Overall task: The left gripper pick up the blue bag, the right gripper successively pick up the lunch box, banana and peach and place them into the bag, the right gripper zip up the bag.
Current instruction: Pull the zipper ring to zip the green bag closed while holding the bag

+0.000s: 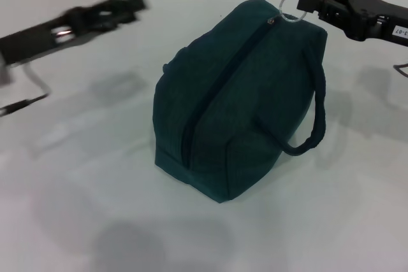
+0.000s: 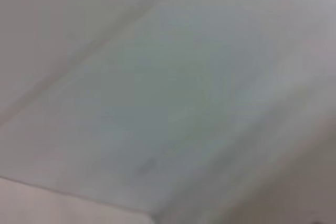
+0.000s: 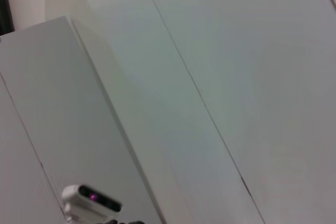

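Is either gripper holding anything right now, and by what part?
The right gripper is at the ring pull on the blue bag, at the zipper's far end, apparently gripping it. The left gripper is off to the bag's left, holding nothing.

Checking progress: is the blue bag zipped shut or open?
Shut: the blue bag shows a closed zipper line along its top, with the right gripper at the ring pull.
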`<act>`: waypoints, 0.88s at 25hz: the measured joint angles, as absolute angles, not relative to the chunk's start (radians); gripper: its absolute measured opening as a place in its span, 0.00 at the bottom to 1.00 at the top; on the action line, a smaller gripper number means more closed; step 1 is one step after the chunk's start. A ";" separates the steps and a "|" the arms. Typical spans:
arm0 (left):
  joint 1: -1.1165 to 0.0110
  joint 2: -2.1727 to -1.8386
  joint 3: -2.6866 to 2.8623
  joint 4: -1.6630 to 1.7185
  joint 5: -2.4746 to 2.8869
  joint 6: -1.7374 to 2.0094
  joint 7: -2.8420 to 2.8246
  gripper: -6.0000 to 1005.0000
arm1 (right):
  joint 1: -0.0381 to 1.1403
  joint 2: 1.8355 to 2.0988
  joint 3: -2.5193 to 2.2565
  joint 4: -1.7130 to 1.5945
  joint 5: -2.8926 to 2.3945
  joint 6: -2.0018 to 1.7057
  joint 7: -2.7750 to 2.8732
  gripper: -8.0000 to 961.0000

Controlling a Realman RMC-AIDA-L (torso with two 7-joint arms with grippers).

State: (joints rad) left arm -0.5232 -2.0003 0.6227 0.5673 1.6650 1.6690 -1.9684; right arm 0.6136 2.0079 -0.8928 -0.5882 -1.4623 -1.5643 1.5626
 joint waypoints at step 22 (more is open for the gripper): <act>-0.768 -2.058 0.756 0.574 1.901 1.526 -2.115 0.83 | 0.611 2.013 -0.893 -0.581 -1.463 -1.565 1.531 0.04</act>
